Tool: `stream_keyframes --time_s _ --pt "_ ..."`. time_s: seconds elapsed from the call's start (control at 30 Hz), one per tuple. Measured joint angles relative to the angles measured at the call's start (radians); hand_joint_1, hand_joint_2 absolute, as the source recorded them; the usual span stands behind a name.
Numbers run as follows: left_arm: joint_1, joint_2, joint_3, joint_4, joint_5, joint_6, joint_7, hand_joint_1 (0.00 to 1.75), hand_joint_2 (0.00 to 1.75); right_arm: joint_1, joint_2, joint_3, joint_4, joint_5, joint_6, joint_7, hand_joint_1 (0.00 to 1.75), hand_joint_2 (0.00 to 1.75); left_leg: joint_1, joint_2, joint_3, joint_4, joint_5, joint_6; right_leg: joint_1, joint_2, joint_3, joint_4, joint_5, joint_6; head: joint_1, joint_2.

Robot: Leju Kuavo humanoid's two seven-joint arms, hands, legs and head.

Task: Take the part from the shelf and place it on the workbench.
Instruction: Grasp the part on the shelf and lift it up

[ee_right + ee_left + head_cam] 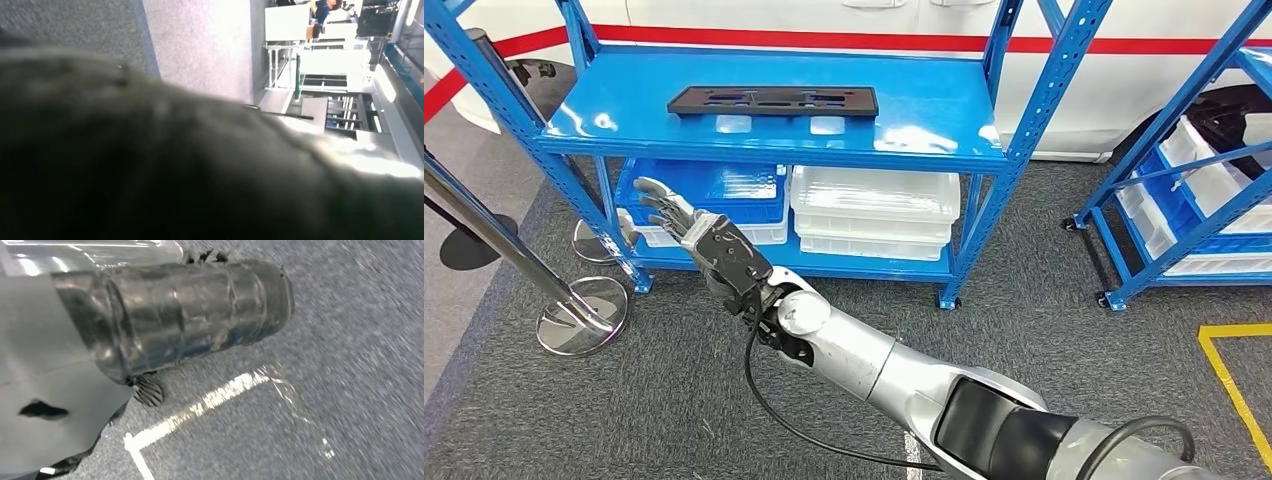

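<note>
While reaching for the part (pixel 774 100), raise the right hand (pixel 692 232) well higher: sits below the top board of the blue shelf (pixel 944 135), level with the lower tier, off to the front left of the part. Fingers spread apart, holding nothing. Flat black plate with cut-outs, lying flat on the top board, toward the back and roughly centred left to right, well apart from the hand. Come over the front lip rather than under it, then shift right along the board to line up with the plate. Thin and flat, so probably hard to pinch from above; better to slide fingers under a long edge or drag it toward the lip first. Keep clear of the shelf's upright post and the stanchion base (pixel 582 315) on the carpet.

Head view gives the whole layout: shelf, part, the blue bin (pixel 724 185) and white trays (pixel 874 205) on the lower tier. Left wrist view gives only the ribbed cover of the left hand (pixel 190 310) over grey carpet with a white floor line (pixel 200 407); cannot tell whether those fingers are apart or together. Right wrist view blurs to a dark mass up close, with distant room furniture beyond; no help on the grasp.
</note>
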Motion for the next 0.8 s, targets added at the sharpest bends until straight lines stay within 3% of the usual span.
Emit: stream_keyframes --time_s 0.03,0.07,0.23,0.3,0.37,0.4,0.43,0.5,0.57,0.63,0.73,0.8 --pt "-0.005 -0.002 0.000 0.000 -0.001 0.001 0.000 0.00 0.00 -0.003 0.000 0.000 -0.002 0.001 0.000 0.000 0.00 0.00 -0.002 0.001 0.019 -0.051 0.028 0.000 0.001 0.000 0.001 0.008 -0.008 0.006 -0.001 0.000" --pt "-0.010 -0.003 0.000 0.000 -0.001 0.002 0.001 0.00 0.00 -0.005 0.000 0.000 -0.005 0.001 0.000 0.001 0.00 0.00 -0.003 0.001 0.037 -0.091 0.035 0.005 0.002 0.001 -0.001 0.015 -0.013 0.011 -0.002 0.000" --pt "-0.014 -0.010 0.000 0.000 -0.002 0.004 0.003 0.00 0.00 -0.010 0.000 0.000 -0.014 0.001 -0.002 0.004 0.00 0.00 -0.004 -0.004 0.056 -0.127 0.014 0.036 0.004 -0.003 -0.018 0.037 -0.030 0.029 0.001 0.000" --pt "-0.014 -0.012 0.000 0.000 -0.005 0.003 0.002 0.00 0.00 -0.006 -0.002 -0.001 -0.022 0.001 -0.008 0.007 0.00 0.00 -0.002 -0.004 0.064 -0.132 0.011 0.048 0.003 -0.005 -0.062 0.122 -0.070 0.037 0.002 0.000" --pt "-0.007 -0.012 -0.001 0.000 -0.005 0.001 -0.001 0.00 0.00 0.011 -0.007 -0.001 -0.033 0.003 -0.019 0.014 0.00 0.00 -0.004 -0.004 0.072 -0.132 0.005 0.056 0.002 -0.006 -0.134 0.251 -0.110 0.041 0.002 0.000" --pt "-0.002 -0.012 -0.001 0.000 -0.004 -0.001 -0.002 0.00 0.00 0.020 -0.011 -0.001 -0.037 0.003 -0.024 0.017 0.00 0.00 -0.005 -0.005 0.076 -0.132 0.000 0.058 0.002 -0.006 -0.162 0.292 -0.111 0.041 0.002 0.000" --pt "0.003 -0.012 -0.001 0.000 -0.002 -0.003 -0.001 0.00 0.00 0.026 -0.015 -0.001 -0.040 0.002 -0.028 0.018 0.00 0.00 -0.005 -0.006 0.082 -0.132 -0.004 0.059 0.002 -0.006 -0.176 0.298 -0.092 0.040 0.002 0.000" --pt "0.004 -0.013 -0.001 0.000 -0.001 -0.005 0.003 0.00 0.00 0.023 -0.020 -0.003 -0.041 -0.003 -0.033 0.019 0.00 0.00 -0.005 -0.008 0.094 -0.131 -0.015 0.057 0.002 -0.006 -0.153 0.206 -0.010 0.036 0.002 0.000" --pt "-0.005 -0.014 -0.001 0.000 -0.005 -0.005 0.010 0.00 0.00 0.011 -0.021 -0.010 -0.040 -0.017 -0.037 0.018 0.00 0.00 -0.007 -0.012 0.102 -0.130 -0.026 0.049 0.005 -0.004 -0.104 0.090 0.043 0.031 0.001 0.000" --pt "-0.014 -0.014 -0.001 0.000 -0.010 -0.004 0.017 0.00 0.00 0.008 -0.022 -0.019 -0.040 -0.031 -0.038 0.017 0.00 0.00 -0.010 -0.013 0.104 -0.132 -0.031 0.038 0.009 -0.002 -0.079 0.042 0.037 0.026 0.000 0.000" --pt "-0.016 -0.014 -0.002 0.000 -0.012 0.002 0.021 0.00 0.00 0.008 -0.025 -0.028 -0.039 -0.039 -0.040 0.015 0.00 0.00 -0.007 -0.008 0.104 -0.130 -0.043 0.021 0.007 0.003 -0.065 0.024 0.026 0.013 0.000 0.000" --pt "-0.018 -0.016 -0.002 0.000 -0.014 0.005 0.022 0.00 0.00 0.007 -0.026 -0.033 -0.039 -0.039 -0.040 0.014 0.00 0.00 -0.005 -0.003 0.072 -0.062 -0.074 0.014 0.002 0.007 -0.049 0.015 0.021 0.002 -0.001 0.000"
